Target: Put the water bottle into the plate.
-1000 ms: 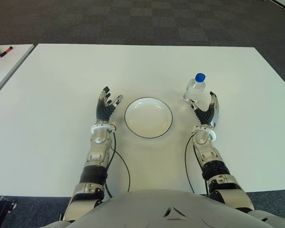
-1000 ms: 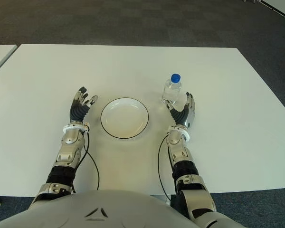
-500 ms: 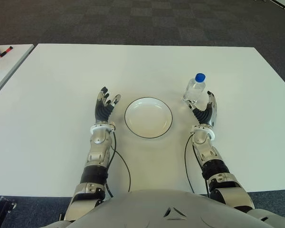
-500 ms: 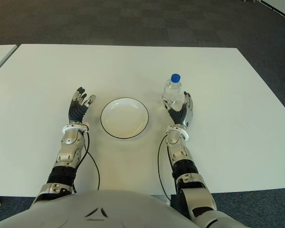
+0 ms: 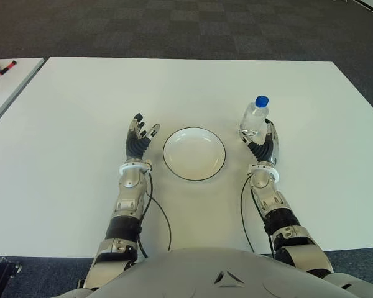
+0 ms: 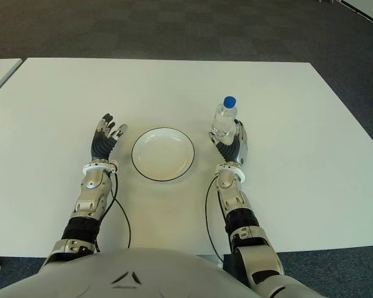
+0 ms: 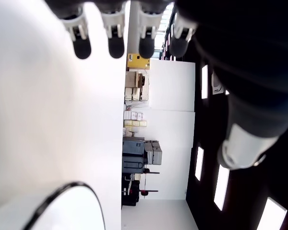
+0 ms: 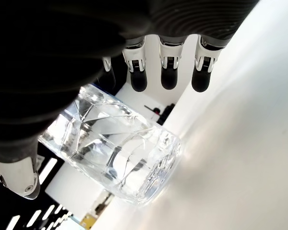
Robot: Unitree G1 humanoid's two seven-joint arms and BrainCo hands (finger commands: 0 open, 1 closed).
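A clear water bottle (image 5: 255,117) with a blue cap stands upright on the white table (image 5: 68,124), to the right of the empty white plate (image 5: 194,154) with a dark rim. My right hand (image 5: 265,140) is right up against the bottle's near right side. In the right wrist view the bottle (image 8: 120,153) sits between the thumb and the straight fingers (image 8: 169,79), which are not closed on it. My left hand (image 5: 140,135) shows to the left of the plate with its fingers (image 7: 116,45) spread and nothing in it.
The table's far edge meets dark carpet (image 5: 174,28). A second white table (image 5: 6,81) stands at the far left with small items (image 5: 0,67) on it. Bare tabletop lies on every side of the plate and the bottle.
My right hand has shifted left and forward until it is against the bottle. The bottle, the plate and my left hand have stayed where they were.
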